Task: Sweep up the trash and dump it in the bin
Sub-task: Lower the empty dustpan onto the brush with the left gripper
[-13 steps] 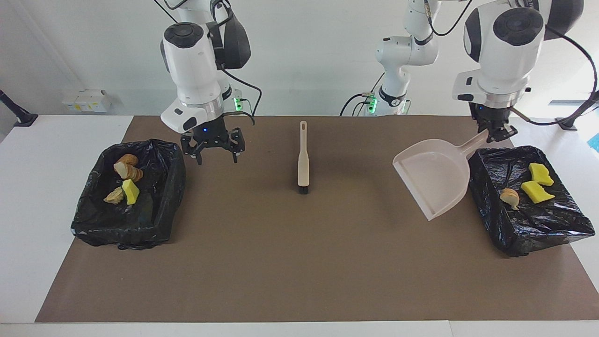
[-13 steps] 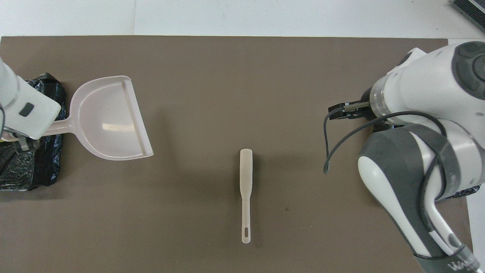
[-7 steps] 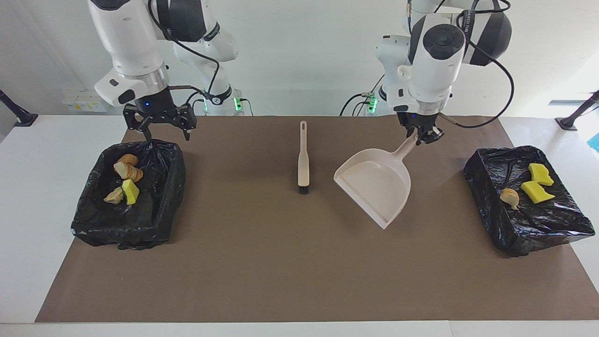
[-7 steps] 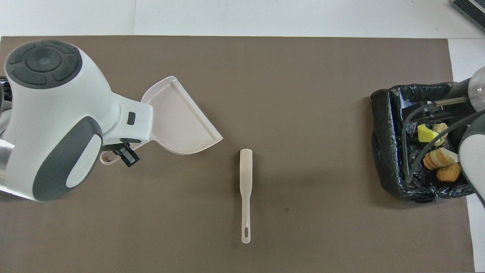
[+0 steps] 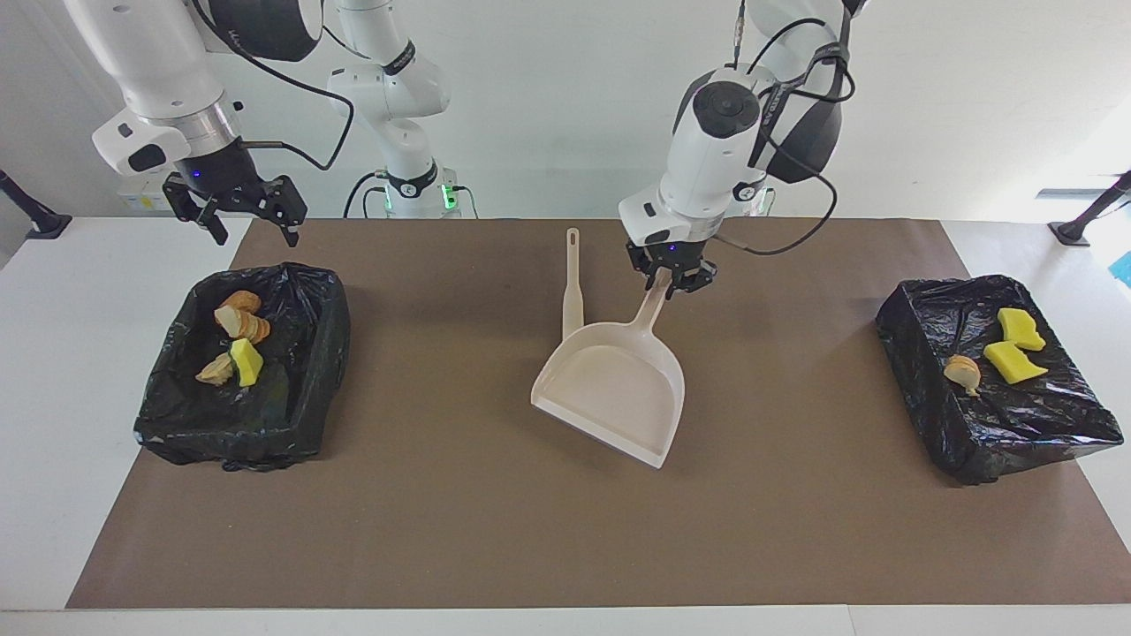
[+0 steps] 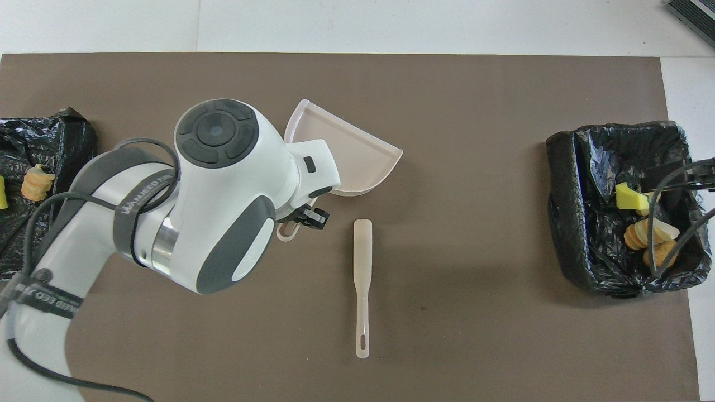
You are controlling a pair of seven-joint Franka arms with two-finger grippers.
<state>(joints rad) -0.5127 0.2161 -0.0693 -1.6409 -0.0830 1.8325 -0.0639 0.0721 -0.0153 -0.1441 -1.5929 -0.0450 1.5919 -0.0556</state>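
- Dustpan [image 5: 614,389] hangs from the left gripper [image 5: 669,281], whose fingers are clamped narrow on the end of its handle; the pan is lifted over the middle of the brown mat [image 5: 530,530], handle end up toward the robots, open lip tilted down and away from them
- Hand brush [image 6: 362,285] lies flat on the mat just on the robots' side of the lifted pan; its long axis runs straight toward and away from the robots, the hanging hole nearest them and the bristle end farthest, hidden by the pan in the facing view
- Trash is nowhere on the open mat: bread pieces [image 5: 239,318] and a yellow sponge chunk [image 5: 246,361] sit inside the black-lined bin [image 5: 305,389] at the right arm's end; two more yellow chunks [image 5: 1014,349] and one bread piece [image 5: 962,373] rest on the black-bagged bin [image 5: 981,442] at the left arm's end
- Right gripper [image 5: 239,216] hangs spread wide and empty, raised over its bin, well apart from the brush; that arm waits
- Pan and brush lie roughly parallel, so as I judge it what counts next is setting the pan down clear of the brush rather than on it
- Sweeping looks done, to judge by how the scraps lie; the left arm is the nearer one to the brush, though its grip is taken up by the pan
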